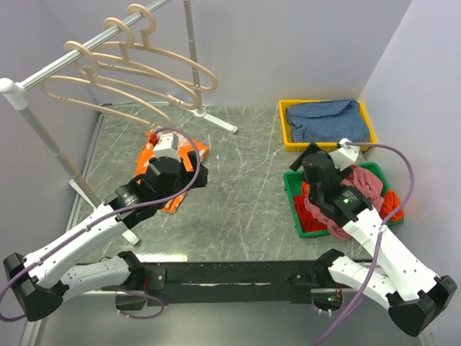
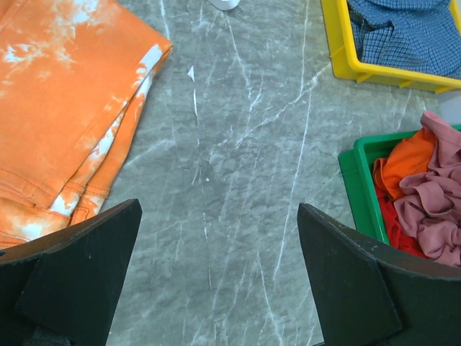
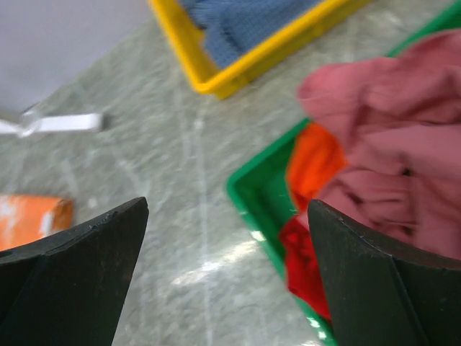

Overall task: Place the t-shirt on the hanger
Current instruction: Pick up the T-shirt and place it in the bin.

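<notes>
Top view: the t-shirt (image 1: 362, 189) is lying bunched in the green bin (image 1: 294, 205) at right, while the hanger (image 1: 210, 78) is hanging on the far-left rail (image 1: 43, 72).

Left wrist view: the left claw (image 2: 220, 223) is gaping over the bare surface (image 2: 238, 144).

Right wrist view: the right claw (image 3: 227, 216) is spreading wide, gripping nothing.

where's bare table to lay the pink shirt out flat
The widest bare stretch of table lies between the orange cloth and the green bin. Crowded on the right: that bin heaped with the t-shirt, yellow bin behind it.
</notes>
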`<act>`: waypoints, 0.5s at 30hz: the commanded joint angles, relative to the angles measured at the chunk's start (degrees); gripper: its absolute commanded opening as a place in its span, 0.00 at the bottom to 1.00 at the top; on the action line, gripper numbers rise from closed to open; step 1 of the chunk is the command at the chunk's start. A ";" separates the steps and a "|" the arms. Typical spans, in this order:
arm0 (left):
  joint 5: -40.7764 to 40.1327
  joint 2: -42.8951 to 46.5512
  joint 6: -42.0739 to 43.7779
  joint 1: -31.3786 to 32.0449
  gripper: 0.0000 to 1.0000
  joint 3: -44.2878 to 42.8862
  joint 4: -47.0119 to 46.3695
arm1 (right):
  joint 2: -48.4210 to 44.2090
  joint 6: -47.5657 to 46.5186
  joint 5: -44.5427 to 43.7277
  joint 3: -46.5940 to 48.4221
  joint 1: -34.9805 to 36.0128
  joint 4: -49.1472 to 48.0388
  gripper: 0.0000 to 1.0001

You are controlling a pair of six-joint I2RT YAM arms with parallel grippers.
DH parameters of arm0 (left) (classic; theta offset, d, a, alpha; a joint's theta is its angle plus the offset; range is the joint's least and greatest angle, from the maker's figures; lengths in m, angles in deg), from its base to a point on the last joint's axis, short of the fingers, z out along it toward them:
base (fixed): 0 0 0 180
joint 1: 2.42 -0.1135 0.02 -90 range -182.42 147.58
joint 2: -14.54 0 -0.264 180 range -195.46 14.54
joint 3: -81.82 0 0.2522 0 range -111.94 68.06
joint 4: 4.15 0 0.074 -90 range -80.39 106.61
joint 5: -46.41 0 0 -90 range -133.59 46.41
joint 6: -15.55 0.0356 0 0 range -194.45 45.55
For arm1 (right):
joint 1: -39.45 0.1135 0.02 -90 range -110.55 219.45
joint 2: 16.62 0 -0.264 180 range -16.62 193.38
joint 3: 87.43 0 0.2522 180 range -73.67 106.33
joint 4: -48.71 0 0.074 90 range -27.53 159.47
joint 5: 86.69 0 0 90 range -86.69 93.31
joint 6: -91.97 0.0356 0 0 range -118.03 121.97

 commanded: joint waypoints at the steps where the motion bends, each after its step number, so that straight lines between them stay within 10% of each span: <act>1: 3.16 -0.44 0.43 -0.05 0.96 -3.14 0.75 | -1.74 5.69 -2.61 0.06 -7.99 11.79 0.99; 15: 2.99 -0.88 3.15 -0.14 0.97 -6.74 3.83 | 0.46 1.29 -1.57 0.59 -22.44 12.26 1.00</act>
